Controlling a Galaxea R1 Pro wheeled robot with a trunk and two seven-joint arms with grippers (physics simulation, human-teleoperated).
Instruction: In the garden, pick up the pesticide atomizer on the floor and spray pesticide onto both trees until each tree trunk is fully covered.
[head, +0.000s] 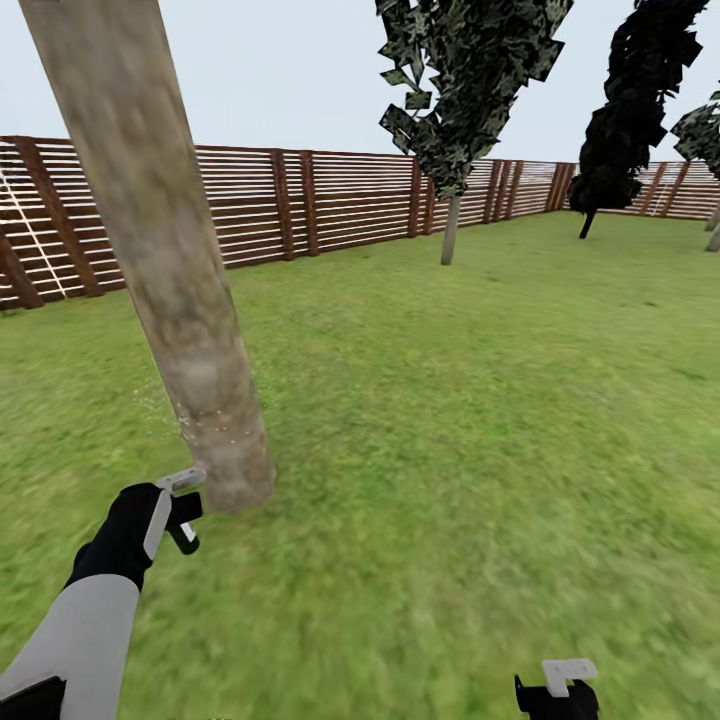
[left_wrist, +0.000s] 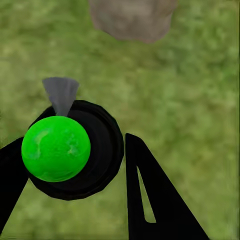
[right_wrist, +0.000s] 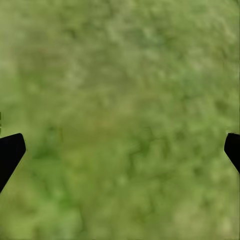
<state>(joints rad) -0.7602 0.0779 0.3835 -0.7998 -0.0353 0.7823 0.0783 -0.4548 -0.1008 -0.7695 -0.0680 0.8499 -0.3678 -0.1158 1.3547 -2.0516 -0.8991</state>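
Note:
The near tree trunk (head: 170, 260), thick mottled grey-beige bark, leans across the left of the head view and meets the grass (head: 420, 420) just beyond my left gripper (head: 185, 512). That gripper (left_wrist: 75, 145) is shut on the pesticide atomizer (left_wrist: 56, 148), a black round body with a bright green ball and a grey nozzle (left_wrist: 61, 92) aimed toward the trunk's base (left_wrist: 132, 20). A few pale specks dot the bark low down. The second tree (head: 450, 230) stands far off by the fence. My right gripper (head: 560, 690) hangs low at the right, open over bare grass (right_wrist: 120, 100).
A brown slatted wooden fence (head: 330, 205) closes the lawn at the back. A black-leaved tree (head: 630, 100) stands at the far right, with another tree's foliage at the frame edge. Open lawn stretches between the near trunk and the far trees.

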